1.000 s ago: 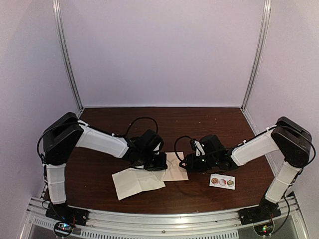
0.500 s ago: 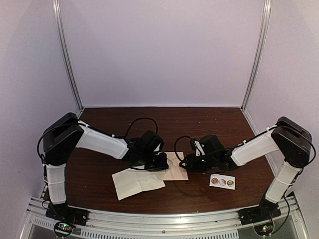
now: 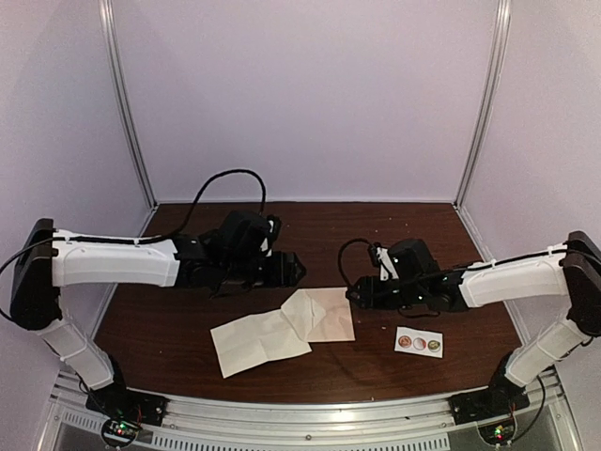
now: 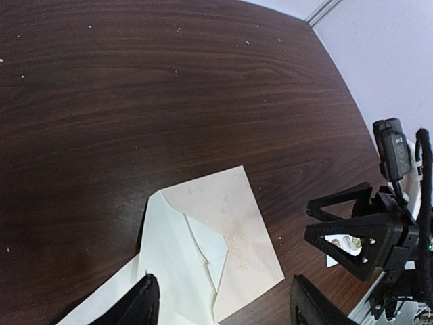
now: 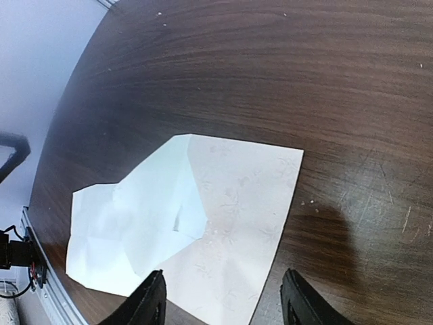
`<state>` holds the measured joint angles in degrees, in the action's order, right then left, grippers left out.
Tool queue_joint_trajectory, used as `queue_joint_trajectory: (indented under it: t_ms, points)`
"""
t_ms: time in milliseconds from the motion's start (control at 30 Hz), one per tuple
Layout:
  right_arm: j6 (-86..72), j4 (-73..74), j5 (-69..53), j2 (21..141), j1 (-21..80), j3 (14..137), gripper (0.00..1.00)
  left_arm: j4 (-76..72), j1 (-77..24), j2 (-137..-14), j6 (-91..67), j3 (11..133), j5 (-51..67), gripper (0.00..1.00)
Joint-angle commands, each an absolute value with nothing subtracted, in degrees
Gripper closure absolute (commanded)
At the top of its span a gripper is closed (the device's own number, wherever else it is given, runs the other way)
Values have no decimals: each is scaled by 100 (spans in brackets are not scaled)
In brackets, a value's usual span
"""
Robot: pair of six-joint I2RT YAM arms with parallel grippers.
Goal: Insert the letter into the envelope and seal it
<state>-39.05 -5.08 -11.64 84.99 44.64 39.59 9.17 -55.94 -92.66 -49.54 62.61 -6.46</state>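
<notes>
Top external | envelope (image 3: 331, 315) near middle of tabletop, letter (image 3: 255, 340) overlapping its left part | left end effector (image 3: 299, 270), right end effector (image 3: 353, 293) both wide, empty | suggest: pin envelope, slide letter squarely

1. The table (image 4: 169, 81) around the envelope is dark brown wood with a fine grain and a low sheen. It is flecked with pale specks, and fine scratches show beside the envelope.
2. The envelope (image 5: 243, 203) is matt tan-cream paper with a faint pattern.
3. The sheet (image 3: 254, 340) overlapping the envelope is smooth whitish paper, creased.
4. The left gripper (image 4: 223, 308) has matt black plastic fingers (image 4: 139, 308).
5. The rail (image 3: 310, 413), nearer than the envelope, is ribbed bare metal.
</notes>
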Motion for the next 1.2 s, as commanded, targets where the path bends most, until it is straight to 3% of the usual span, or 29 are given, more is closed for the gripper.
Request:
queue_joint_trajectory:
  t_ms: [0,200,367,667,1167]
  points:
    - [-3648,-527,-1166,7930,4649,3810,38,1299,-5376,-8883,-4837,5588,-499,29]
    - [-4128,-1215,-1338,7550,5179,3319,27,1102,-4786,-8605,-4623,4784,385,25]
    - [-4406,-1525,-1204,7866,5813,3358,24,129,-4402,-8521,-4665,4134,1144,25]
    - [-4311,-1849,-1436,9369,6469,4290,31,-561,-4395,-9096,-4496,3978,1274,25]
    - [-4293,-1411,-1319,10729,6453,5123,37,-687,-4394,-8829,-4449,3215,1489,25]
